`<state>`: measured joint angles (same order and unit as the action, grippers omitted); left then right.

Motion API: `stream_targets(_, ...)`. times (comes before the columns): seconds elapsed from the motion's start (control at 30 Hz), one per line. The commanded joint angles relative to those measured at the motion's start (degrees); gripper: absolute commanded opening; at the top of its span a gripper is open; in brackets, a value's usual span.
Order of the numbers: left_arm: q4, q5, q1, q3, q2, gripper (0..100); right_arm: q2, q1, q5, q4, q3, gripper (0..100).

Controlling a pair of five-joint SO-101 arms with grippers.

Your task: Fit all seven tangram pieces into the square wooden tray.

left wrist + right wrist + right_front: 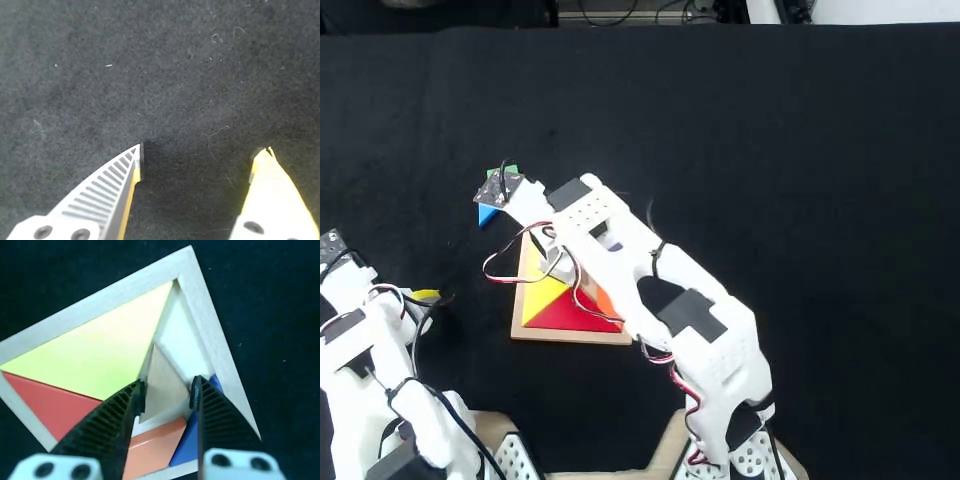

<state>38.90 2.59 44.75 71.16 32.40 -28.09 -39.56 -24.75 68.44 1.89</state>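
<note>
Furthest left, the left end effector (202, 147) is held low over the black surface (150, 65), with its yellow-edged fingers (131, 165) spread apart and nothing gripped between them. Only bare cloth is seen ahead of its tips, and the square wooden tray (570, 337) is found well off to its right side.

Further right, the right end effector (169, 381) is poised directly over the tray, with its black fingers (120, 410) parted and not clamped on anything. A pale triangular patch (162, 387) is framed between the fingertips; whether it is a piece or bare tray floor cannot be told. Beyond and beside the one finger, a large yellow triangle (100, 360) is seated in the tray, and a red triangle (45, 400) is laid against it, edge to edge. Just under the end effector, an orange piece (155, 450) and a blue piece (184, 447) are set side by side along the tray's rim.

Past the right end effector, outside the tray, a green piece (510, 172) and a second blue piece (487, 214) are seen on the surface, partly covered by that arm's wrist.
</note>
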Motion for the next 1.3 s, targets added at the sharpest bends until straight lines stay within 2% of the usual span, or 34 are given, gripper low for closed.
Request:
stream_targets(0.0,-0.8,-0.1,-0.1,-0.6,1.2,34,0.1,0.2,-0.2,0.3,-1.1,9.0)
stream_targets(0.13,-0.8,-0.1,-0.1,-0.6,1.2,34,0.1,0.3,-0.2,0.2,-0.8,1.4)
stream_targets(0.33,-0.8,-0.1,-0.1,-0.6,1.2,34,0.7,0.3,-0.1,1.8,1.8,1.2)
stream_targets(0.57,-0.8,-0.1,-0.1,-0.6,1.2,34,5.3,2.5,-0.2,12.9,12.0,1.1)
stream_targets(0.8,-0.8,-0.1,-0.1,-0.6,1.2,34,12.7,5.5,-0.2,17.7,11.5,1.1)
stream_targets(0.93,-0.8,-0.1,-0.1,-0.6,1.2,34,12.8,2.5,0.0,14.9,3.8,2.6)
stream_targets(1.1,-0.8,-0.1,0.0,-0.5,1.2,34,13.0,-2.4,0.0,7.2,-6.8,14.9)
stream_targets(1.17,-0.8,-0.1,0.0,-0.5,1.2,34,12.9,-2.1,-0.1,5.7,-8.9,13.6)
stream_targets(1.27,-0.8,-0.1,0.0,-0.5,1.2,34,12.9,-0.5,-0.1,4.7,-10.2,5.5)
